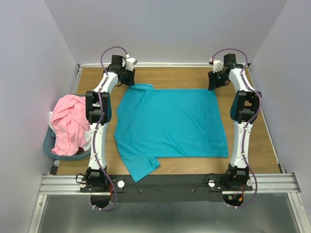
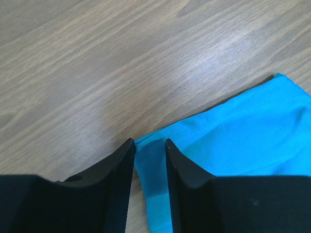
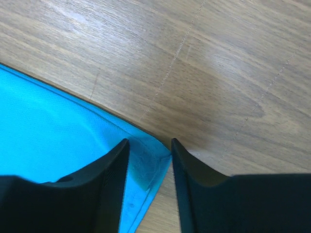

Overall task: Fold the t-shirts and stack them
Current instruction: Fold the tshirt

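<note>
Two soft cotton t-shirts: one plain teal short-sleeved shirt lies spread flat on the wood-grain tabletop, and one crumpled light pink shirt fills the single blue-grey plastic basket at left. Two black tools, left tool and right tool, each straddle a far corner, jaws partly apart with cloth between.

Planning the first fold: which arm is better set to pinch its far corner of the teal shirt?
Left, narrowly. The left fingers straddle a strip of the teal shirt with a narrow gap. The right fingers stand wider, with only the corner tip between them.
</note>
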Controlling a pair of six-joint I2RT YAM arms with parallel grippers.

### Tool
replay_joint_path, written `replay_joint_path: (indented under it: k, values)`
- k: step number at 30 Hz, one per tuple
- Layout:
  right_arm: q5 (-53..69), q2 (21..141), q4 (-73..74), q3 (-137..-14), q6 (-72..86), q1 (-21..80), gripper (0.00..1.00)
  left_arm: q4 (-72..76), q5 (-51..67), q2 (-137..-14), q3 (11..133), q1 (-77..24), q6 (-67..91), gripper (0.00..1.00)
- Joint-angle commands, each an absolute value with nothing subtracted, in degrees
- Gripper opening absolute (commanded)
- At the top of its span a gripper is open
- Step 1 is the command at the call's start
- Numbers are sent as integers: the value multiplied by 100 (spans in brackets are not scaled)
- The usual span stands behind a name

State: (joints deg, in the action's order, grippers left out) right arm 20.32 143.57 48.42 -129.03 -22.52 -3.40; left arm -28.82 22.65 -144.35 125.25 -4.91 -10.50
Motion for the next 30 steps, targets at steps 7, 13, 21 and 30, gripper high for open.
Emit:
replay_joint_path:
  k: [7, 13, 21, 30]
  values:
    - [2048, 14379, 4764, -13051, -2364, -369, 21, -2892, 2083, -14599, 12814, -545, -1081, 1]
    - [1995, 14248, 4746, -13201, -2347, -369, 1, -2725, 2057, -14371, 12946, -519, -1055, 0]
    - [2039, 13966, 4755, -13078, -2408, -369, 1, -2356, 2390, -13721, 12551, -483, -1099, 0]
    - [2057, 13589, 4755, -12780, -2513, -369, 1, -2285, 2593, -12966, 11945, -448, -1292, 0]
